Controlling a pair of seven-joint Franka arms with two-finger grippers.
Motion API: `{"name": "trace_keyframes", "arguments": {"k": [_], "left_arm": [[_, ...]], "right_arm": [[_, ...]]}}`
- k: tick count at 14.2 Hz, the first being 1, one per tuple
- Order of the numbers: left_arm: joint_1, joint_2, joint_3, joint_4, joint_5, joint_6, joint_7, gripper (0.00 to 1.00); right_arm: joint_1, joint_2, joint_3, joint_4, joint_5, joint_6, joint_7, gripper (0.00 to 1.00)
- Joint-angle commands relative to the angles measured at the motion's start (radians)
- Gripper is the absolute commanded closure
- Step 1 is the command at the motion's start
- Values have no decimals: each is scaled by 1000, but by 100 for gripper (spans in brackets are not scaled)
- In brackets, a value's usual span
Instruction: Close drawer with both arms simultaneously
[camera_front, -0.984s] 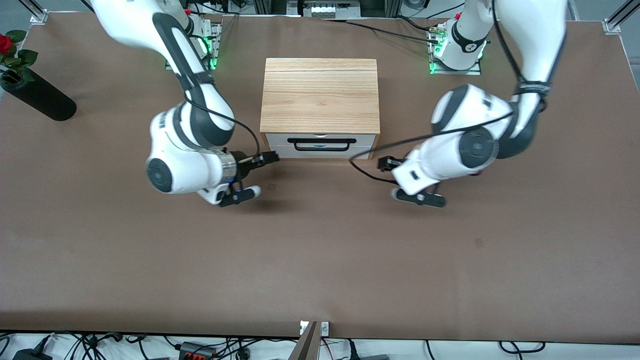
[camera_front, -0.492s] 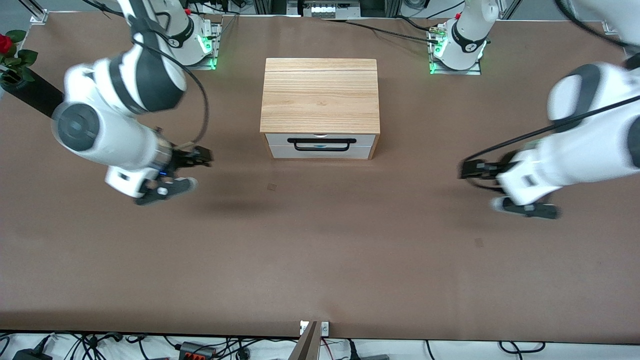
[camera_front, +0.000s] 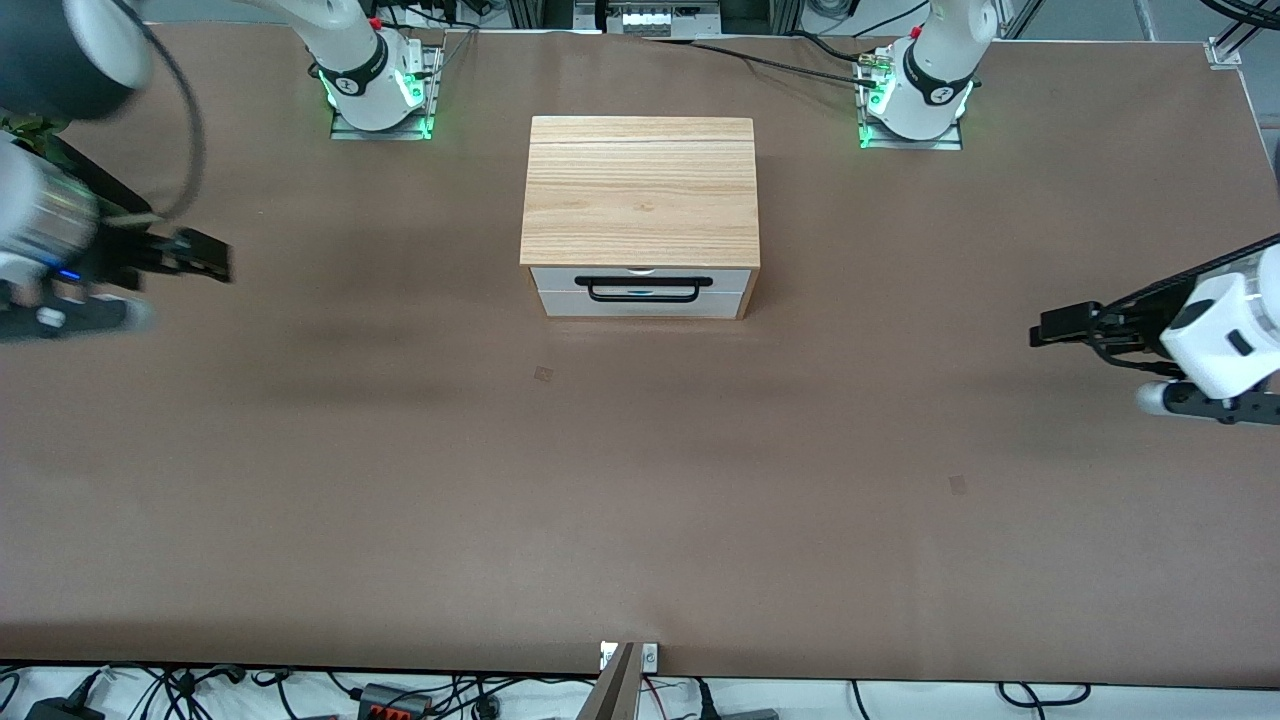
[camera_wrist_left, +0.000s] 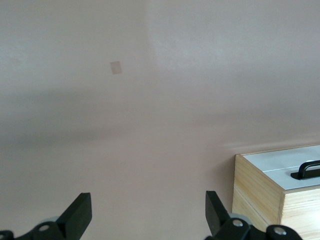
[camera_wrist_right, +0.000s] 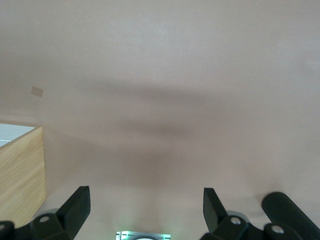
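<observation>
Drawer (camera_front: 642, 291) sits flush in its box (camera_front: 640, 192), so hold both wide-open, empty tools, left tool (camera_wrist_left: 145, 217) and right tool (camera_wrist_right: 145, 212), apart over worktop (camera_front: 640, 500) ends.

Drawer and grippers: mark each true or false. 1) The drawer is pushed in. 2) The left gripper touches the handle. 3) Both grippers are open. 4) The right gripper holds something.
1) True: the drawer has its white front flush with the box.
2) False: the left gripper is over bare table toward its own end, clear of the handle.
3) True: both wrist views show spread fingers.
4) False: the right gripper is empty.
</observation>
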Motion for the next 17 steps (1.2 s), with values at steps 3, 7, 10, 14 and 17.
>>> {"name": "trace_keyframes", "arguments": {"k": [3,7,10,14,17], "left_arm": [[7,-71,3,11,76,-30,8,0],[-26,-327,-17,-310,77,89,-47,0],[-60,-389,15,-399,78,134,-50,0],[-142,-392,127,-405,80,97,-58,0],[-143,-385,126,-399,80,74,-58,0]], "right_arm": [[-216,-89,204,-55,-12,-27,19,0],[-466,-270,454,-341,-1,155,20,0],[-508,-323,498,-393,-3,191,35,0],[-479,-334,493,-390,-10,172,196,0],[-474,-319,493,-371,-15,172,197,0]]}}
